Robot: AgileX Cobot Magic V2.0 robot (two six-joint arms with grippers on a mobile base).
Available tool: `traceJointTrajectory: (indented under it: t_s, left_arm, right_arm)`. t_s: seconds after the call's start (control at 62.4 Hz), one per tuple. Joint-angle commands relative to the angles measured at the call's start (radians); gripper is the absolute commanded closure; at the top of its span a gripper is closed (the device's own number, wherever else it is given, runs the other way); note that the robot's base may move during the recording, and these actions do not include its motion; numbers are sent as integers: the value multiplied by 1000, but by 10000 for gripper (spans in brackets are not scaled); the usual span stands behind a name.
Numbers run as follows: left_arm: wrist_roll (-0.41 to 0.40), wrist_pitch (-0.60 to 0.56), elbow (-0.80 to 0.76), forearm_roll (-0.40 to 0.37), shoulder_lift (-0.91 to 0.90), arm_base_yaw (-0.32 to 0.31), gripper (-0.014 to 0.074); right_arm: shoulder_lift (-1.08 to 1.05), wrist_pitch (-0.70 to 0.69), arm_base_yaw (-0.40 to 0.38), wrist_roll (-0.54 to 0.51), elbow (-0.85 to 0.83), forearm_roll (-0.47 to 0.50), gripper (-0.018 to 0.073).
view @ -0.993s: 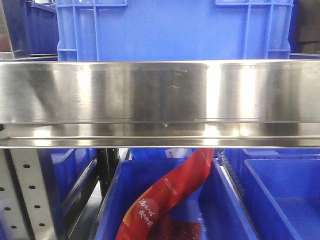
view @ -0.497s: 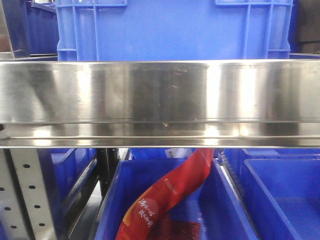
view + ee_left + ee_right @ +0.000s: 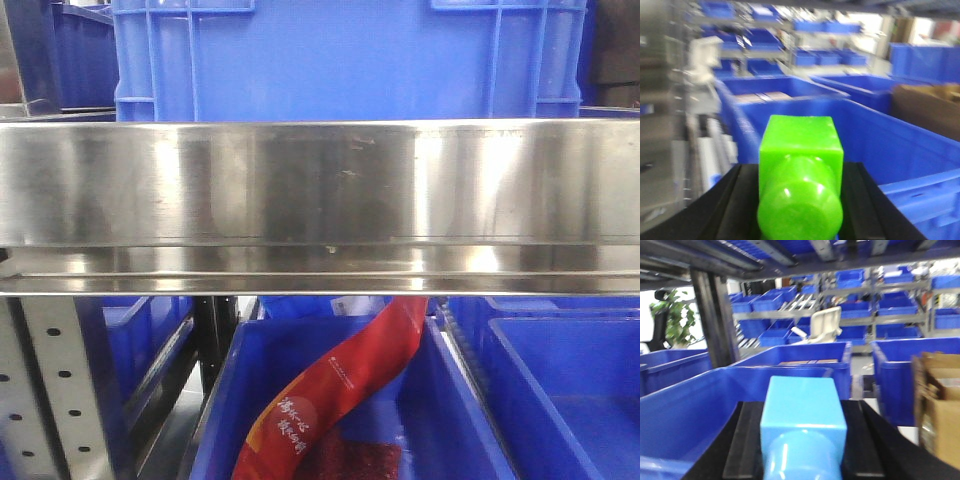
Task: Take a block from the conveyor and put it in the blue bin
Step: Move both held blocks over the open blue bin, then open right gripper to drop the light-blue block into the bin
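A blue bin (image 3: pixel 900 145) stands just ahead of the left claw (image 3: pixel 800 170), which points level and has a glossy lime-green tip (image 3: pixel 801 145), a cube with a rounded knob. The right claw (image 3: pixel 802 407), also level, has the same bin (image 3: pixel 685 410) ahead-left and has a pale blue tip (image 3: pixel 802 395) of the same shape.

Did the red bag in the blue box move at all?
No. The red bag lies in the same spot as before, under the shiny steel rail, inside the blue box.
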Motion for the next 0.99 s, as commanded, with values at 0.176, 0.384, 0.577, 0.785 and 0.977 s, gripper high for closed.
traceJointTrajectory:
  t_s: [0.176,0.384,0.577,0.785,0.977]
  left_arm:
    - [2,76,-241,-7,264,-101,707]
    - [2,139,-456,-7,466,-106,707]
    - [2,156,-566,-7,593,-106,707]
    - [2,159,-568,-7,636,-106,707]
    - [2,180,-568,-3,649,-106,691]
  right_arm:
    - [212,13,155,-3,-198,-8,721]
    - [432,20,236,-3,-353,-119,721]
    - [617,110,236,-3,-501,-119,721]
    - [684,156,236,-3,-521,-119,721]
    - [692,155,236,-3,-521,-119,721]
